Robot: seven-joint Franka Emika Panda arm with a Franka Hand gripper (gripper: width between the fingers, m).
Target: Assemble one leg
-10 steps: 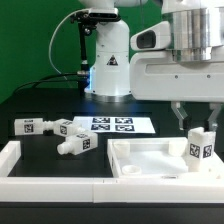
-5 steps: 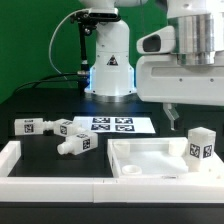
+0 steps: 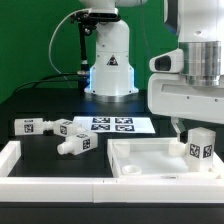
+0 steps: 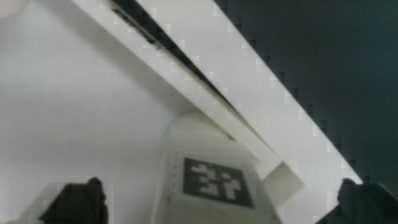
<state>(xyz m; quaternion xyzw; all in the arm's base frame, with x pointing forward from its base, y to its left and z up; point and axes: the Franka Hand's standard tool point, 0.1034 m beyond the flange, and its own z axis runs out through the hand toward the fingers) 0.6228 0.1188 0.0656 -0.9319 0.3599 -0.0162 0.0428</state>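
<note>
The leg (image 3: 201, 146) stands upright on the large flat slab (image 3: 150, 160) at the exterior view's right, its tag facing the camera, seemingly seated at a corner of the slab where a leg would be fitted, so it looks placed rather than merely parked. The gripper (image 3: 178, 127) hangs just above and behind it, holding nothing; in the wrist view the two dark fingertips (image 4: 75, 201) sit wide apart on either side of the leg (image 4: 217, 170), with clear gaps, so the jaws are open around the block and not touching it. That straddling pose suits either a fresh grasp or a release (I cannot tell which from this alone). Three look-alike blocks (image 3: 72, 145) lie loose on the dark counter (image 3: 30, 100) near the marker board (image 3: 112, 125), well apart from the slab, presumably waiting their turn. Compared with half a second ago, the arm's white body has shifted toward the exterior view's right and come lower over the leg, while the leg, the slab and the spare blocks have not moved.
</note>
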